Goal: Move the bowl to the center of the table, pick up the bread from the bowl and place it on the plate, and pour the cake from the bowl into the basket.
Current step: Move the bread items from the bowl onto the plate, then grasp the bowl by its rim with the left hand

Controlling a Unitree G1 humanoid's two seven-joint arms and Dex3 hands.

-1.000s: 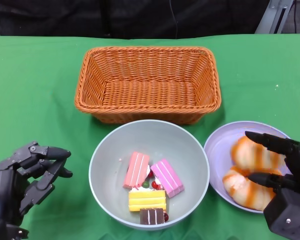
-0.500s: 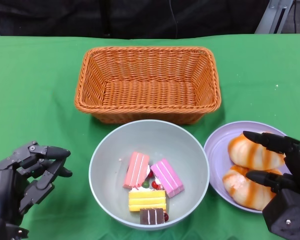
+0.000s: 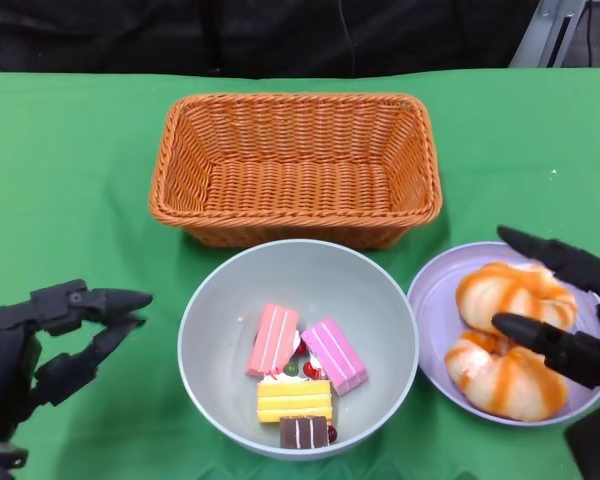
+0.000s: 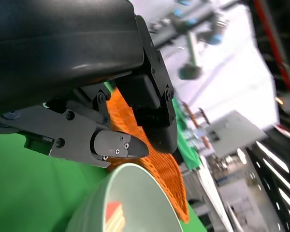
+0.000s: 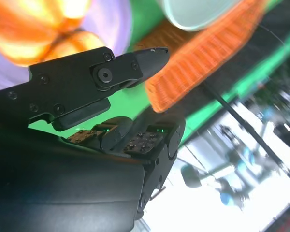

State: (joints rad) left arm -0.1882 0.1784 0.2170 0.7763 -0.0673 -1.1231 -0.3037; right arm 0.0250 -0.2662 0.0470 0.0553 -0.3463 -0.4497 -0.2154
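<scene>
Head view: both hands released, fingers apart; left hand (image 3: 40,345) beside bowl (image 3: 380,300) of cake (image 3: 295,365), right hand (image 3: 570,325) over bread (image 3: 510,295) on plate (image 3: 430,300).

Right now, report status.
Left hand open beside bowl. Right hand open over bread on plate. Cake pieces in bowl; basket empty.

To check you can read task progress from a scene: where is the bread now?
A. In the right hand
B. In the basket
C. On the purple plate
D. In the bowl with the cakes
C: both glazed bread rolls lie on the purple plate, and the right hand hovers open above them.
</scene>
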